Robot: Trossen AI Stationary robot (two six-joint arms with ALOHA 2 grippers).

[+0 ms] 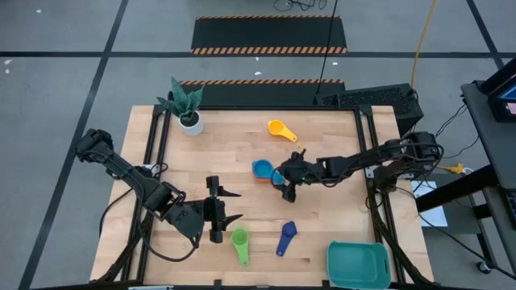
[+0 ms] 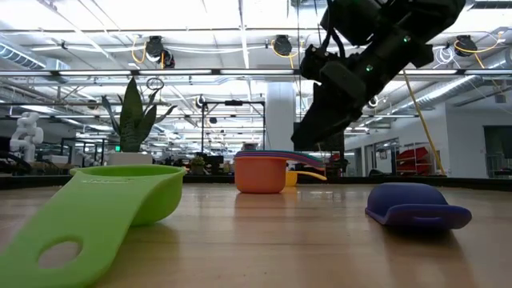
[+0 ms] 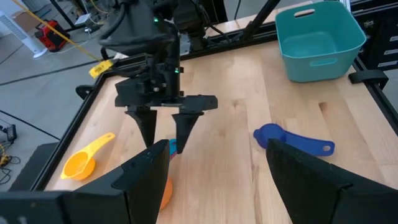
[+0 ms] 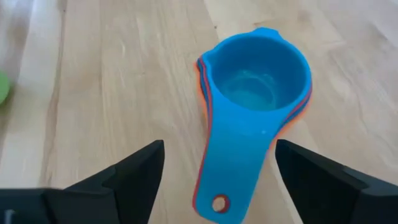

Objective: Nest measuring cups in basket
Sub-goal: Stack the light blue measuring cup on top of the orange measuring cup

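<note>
Wooden table (image 1: 242, 145), light butcher-block top. Potted snake plant in white pot (image 1: 187, 109), upright near the table's far left corner. Black keyboard (image 1: 372, 97) beyond the far right edge; hazard-striped floor mat (image 1: 268, 35) behind the table.

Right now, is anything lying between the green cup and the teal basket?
Yes. In the high view the dark blue cup lies on the table between the green cup and the basket.

You have a nested stack of cups (image 1: 263, 171), light blue on top over orange, mid-counter. The yellow cup (image 1: 280, 129) lies far; the green cup (image 1: 240, 244) and dark blue cup (image 1: 286, 237) lie near. The empty teal basket (image 1: 358, 264) sits near right.
</note>
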